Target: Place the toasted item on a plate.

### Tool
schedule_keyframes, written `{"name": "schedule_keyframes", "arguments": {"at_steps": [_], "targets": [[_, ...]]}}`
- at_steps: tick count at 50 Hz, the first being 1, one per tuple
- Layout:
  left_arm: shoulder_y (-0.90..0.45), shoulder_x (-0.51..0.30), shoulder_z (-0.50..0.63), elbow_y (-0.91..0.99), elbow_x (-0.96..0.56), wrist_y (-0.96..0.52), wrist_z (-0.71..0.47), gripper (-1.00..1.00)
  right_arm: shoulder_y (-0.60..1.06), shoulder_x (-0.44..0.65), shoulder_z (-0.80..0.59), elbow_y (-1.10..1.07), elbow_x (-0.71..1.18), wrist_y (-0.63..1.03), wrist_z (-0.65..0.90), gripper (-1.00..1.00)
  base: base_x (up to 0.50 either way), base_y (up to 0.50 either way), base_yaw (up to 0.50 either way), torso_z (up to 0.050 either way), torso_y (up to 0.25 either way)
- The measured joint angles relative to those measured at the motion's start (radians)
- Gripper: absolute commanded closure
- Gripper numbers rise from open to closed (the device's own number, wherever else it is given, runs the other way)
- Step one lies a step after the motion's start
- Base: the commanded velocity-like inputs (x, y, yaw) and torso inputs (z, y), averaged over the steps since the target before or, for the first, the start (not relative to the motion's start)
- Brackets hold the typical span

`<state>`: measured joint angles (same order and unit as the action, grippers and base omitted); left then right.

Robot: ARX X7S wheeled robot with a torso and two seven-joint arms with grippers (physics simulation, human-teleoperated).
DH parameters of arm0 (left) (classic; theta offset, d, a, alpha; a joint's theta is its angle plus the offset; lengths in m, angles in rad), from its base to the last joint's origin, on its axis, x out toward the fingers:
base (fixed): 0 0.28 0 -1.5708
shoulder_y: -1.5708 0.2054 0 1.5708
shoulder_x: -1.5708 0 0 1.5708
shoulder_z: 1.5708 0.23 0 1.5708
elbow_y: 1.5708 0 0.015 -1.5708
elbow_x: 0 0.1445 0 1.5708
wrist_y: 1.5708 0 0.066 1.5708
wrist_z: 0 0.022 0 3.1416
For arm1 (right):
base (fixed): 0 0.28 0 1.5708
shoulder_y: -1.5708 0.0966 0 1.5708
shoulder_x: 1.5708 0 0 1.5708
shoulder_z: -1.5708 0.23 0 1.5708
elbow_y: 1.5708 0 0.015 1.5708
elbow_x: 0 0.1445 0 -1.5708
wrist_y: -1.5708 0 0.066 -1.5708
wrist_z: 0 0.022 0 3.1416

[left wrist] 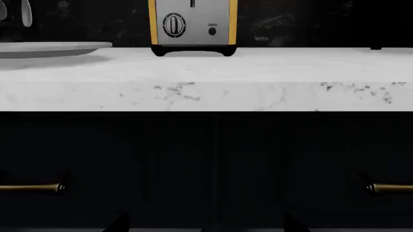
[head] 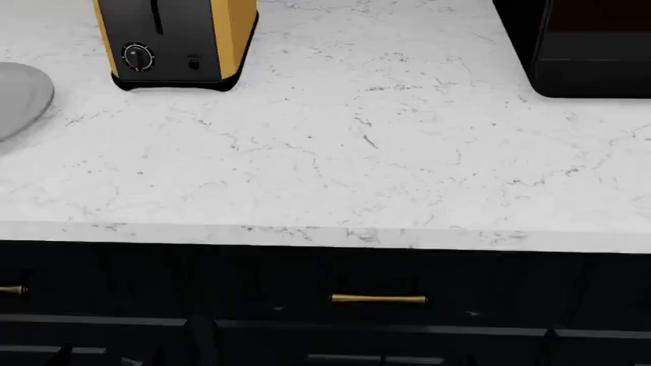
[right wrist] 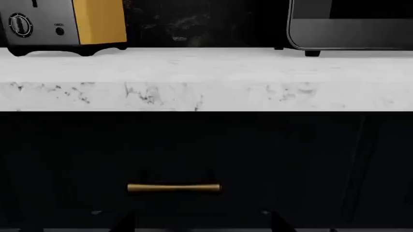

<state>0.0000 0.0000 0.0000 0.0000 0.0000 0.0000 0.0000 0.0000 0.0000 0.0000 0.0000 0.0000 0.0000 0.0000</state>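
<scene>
The toasted item is hidden in every view. A black-and-yellow toaster [head: 173, 42] stands at the back left of the white marble counter [head: 356, 152], and its dial face also shows in the left wrist view [left wrist: 193, 26]. The light-grey plate [head: 15, 95] lies left of the toaster, cut off by the frame edge; its rim [left wrist: 51, 48] shows in the left wrist view. My left gripper [left wrist: 206, 224] and right gripper [right wrist: 201, 224] are both open and hold nothing. They hang low in front of the dark cabinet, below the counter edge. Only their fingertips appear in the head view.
A black appliance [head: 590, 46] stands at the counter's back right; its lower part [right wrist: 351, 24] shows in the right wrist view. Dark drawers below the counter carry brass handles [head: 379, 299], [right wrist: 174, 187], [left wrist: 32, 187]. The counter's front edge [left wrist: 206, 96] overhangs the cabinet.
</scene>
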Motion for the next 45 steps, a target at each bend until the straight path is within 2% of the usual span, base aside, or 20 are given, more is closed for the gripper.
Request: {"name": "schedule_keyframes", "arguments": {"at_steps": [20, 36, 45], "targets": [[0.006, -0.036, 0.053, 0.023, 0.014, -0.016, -0.076, -1.0, -0.005, 0.042, -0.045, -0.04, 0.028, 0.032, 0.065, -1.0, 0.0, 0.0, 0.0, 0.001, 0.0], [0.03, -0.073, 0.082, 0.138, 0.019, -0.072, -0.128, -1.0, -0.032, 0.074, -0.082, -0.193, 0.027, 0.118, 0.107, -1.0, 0.0, 0.0, 0.0, 0.05, 0.032], [0.035, -0.093, 0.088, 0.24, 0.022, -0.139, -0.149, -1.0, -0.018, 0.098, -0.096, -0.293, 0.041, 0.233, 0.114, -1.0, 0.0, 0.0, 0.0, 0.05, 0.06]]}}
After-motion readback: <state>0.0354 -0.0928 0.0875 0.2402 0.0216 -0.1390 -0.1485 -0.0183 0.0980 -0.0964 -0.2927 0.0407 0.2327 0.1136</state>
